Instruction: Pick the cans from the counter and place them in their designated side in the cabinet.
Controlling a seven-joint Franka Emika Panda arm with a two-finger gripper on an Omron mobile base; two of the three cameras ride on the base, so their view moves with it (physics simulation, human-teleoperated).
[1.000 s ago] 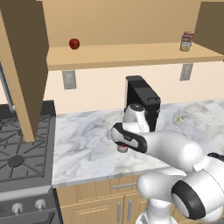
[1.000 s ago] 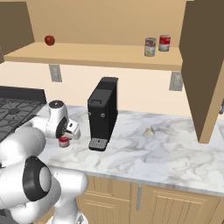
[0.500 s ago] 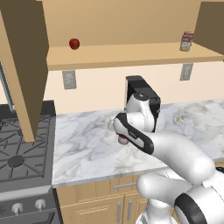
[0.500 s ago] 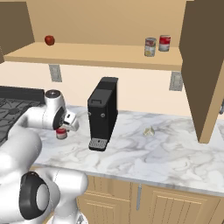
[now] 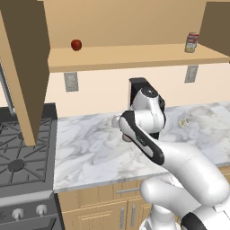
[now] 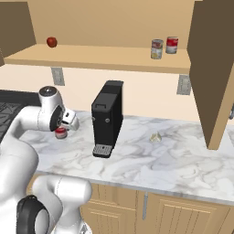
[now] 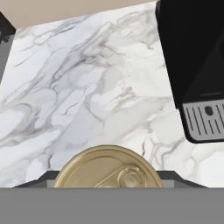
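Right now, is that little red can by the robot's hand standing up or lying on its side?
Upright. The can is held above the counter, and the hand view shows its round gold lid face-on.

The arm (image 5: 179,166) is glossy white, built of rounded, bulbous segments, with dark bands and dark round caps at its joints.

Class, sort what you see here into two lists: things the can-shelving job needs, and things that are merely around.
Belongs to the job:
red can under the claw
counter
cabinet shelf
two cans on the shelf

Just lying about:
coffee machine
red fruit
stove
small pale object
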